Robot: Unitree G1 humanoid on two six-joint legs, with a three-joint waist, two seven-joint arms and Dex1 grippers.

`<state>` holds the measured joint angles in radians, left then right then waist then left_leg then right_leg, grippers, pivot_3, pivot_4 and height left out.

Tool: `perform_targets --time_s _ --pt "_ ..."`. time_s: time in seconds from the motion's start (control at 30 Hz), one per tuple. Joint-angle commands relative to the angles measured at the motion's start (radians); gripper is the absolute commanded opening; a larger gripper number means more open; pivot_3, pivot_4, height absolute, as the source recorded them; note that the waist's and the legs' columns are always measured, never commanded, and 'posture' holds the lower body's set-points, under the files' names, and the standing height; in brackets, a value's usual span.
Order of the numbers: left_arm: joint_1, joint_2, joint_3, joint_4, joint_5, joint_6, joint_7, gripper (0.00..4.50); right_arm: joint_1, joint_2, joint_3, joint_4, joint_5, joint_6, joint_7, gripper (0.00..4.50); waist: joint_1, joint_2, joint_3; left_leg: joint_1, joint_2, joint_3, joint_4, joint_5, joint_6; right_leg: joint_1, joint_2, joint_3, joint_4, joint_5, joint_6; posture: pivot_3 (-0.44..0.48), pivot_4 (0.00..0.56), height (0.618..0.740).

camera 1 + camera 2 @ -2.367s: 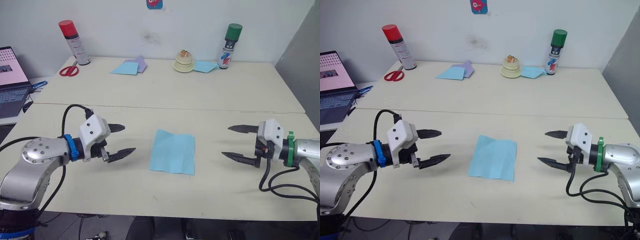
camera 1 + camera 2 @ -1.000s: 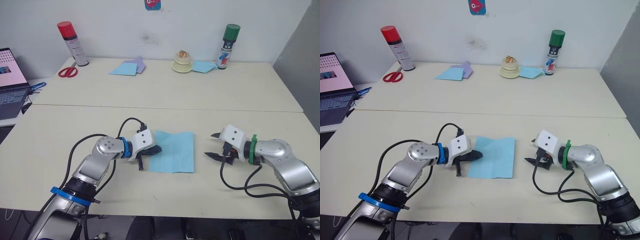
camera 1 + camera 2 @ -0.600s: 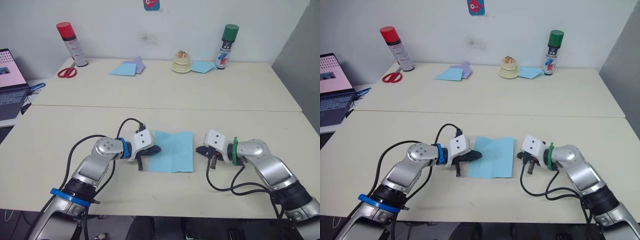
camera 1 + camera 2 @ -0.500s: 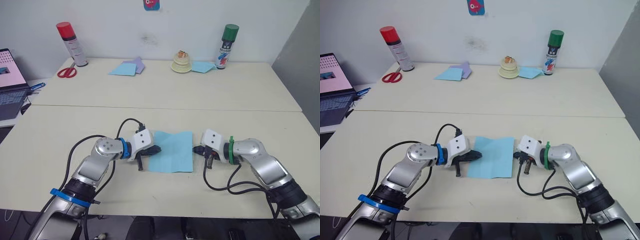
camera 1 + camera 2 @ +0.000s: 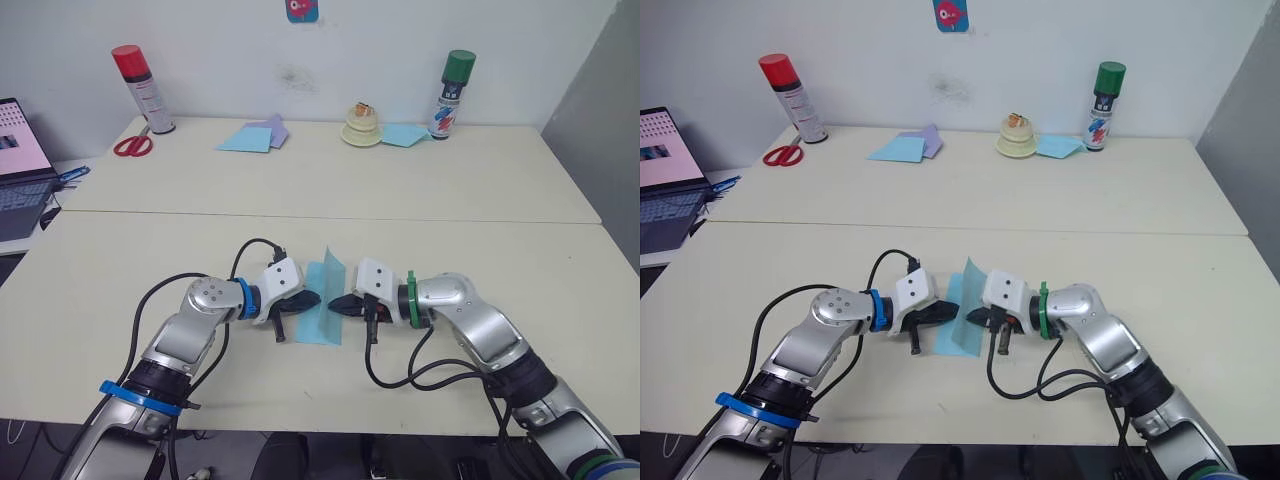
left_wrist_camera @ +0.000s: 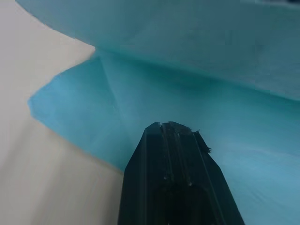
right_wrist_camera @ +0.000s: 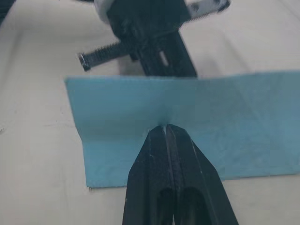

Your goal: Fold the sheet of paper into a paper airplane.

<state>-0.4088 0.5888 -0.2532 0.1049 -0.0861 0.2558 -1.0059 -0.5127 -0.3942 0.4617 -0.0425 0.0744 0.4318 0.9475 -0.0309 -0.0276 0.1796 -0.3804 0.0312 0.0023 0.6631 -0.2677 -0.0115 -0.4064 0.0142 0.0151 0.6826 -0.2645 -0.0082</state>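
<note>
Standing half-raised: sheet of paper point(image 5: 327, 297), right half lifted, creased.

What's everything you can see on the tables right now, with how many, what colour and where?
Creased light-blue sheet of paper: 1, cyan, near table centre, right half lifted upright.
Flat light-blue sheets: 2, cyan, far table, one left of centre, one beside the green-capped can.
Lilac paper sheet: 1, lilac, partly under the left flat blue sheet.
Spray cans: 2, red-capped far left, green-capped far right.
Red-handled scissors: 1, red, by the red-capped can.
Cream round stacked item: 1, far table centre.
Laptop: 1, open, far left edge.
Tables: 2, cream.
Left gripper: black, on the sheet's left part.
Right gripper: black, shut on the raised half.
</note>
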Motion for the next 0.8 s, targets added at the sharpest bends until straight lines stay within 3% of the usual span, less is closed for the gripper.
perform_targets --time_s 0.03,0.4,0.57,0.7,0.8 --pt "0.025 0.011 0.031 0.024 -0.002 0.051 0.023 0.00 -0.019 0.025 0.018 0.032 -0.033 -0.022 -0.021 0.03 -0.001 0.000 0.000 0.000 0.000 0.000 0.000 0.000 0.000 0.000 0.000 0.000 0.000 0.000 0.000 0.000 0.150 0.729" --pt "0.015 0.080 0.220 -0.149 -0.194 0.167 -0.020 0.00 -0.001 0.045 0.036 0.074 -0.078 -0.048 -0.034 0.03 0.000 0.000 0.000 -0.002 0.001 -0.001 0.000 0.000 0.000 -0.001 0.000 -0.001 -0.001 0.000 0.000 0.000 0.150 0.729" --pt "-0.015 0.048 0.169 -0.211 -0.211 0.185 -0.024 0.00 0.004 0.048 0.035 0.077 -0.086 -0.060 -0.034 0.03 0.002 0.000 0.000 -0.003 -0.001 0.000 0.000 0.000 0.000 -0.001 -0.001 0.000 -0.002 0.000 0.000 0.000 0.150 0.729" --pt "-0.017 0.031 0.049 -0.138 -0.092 0.083 -0.028 0.00 0.007 0.041 0.018 0.067 -0.082 -0.080 -0.027 0.03 0.002 0.000 0.000 -0.002 -0.001 0.000 0.000 0.000 0.000 -0.001 -0.001 0.000 -0.001 0.000 0.000 0.000 0.150 0.729" --pt "-0.014 -0.003 0.032 -0.077 -0.081 0.060 -0.010 0.00 0.012 0.029 0.005 0.051 -0.074 -0.099 -0.020 0.03 0.002 0.000 0.000 -0.002 0.000 0.000 0.000 0.000 0.000 -0.001 0.000 0.000 -0.001 0.000 0.000 0.000 0.150 0.729"
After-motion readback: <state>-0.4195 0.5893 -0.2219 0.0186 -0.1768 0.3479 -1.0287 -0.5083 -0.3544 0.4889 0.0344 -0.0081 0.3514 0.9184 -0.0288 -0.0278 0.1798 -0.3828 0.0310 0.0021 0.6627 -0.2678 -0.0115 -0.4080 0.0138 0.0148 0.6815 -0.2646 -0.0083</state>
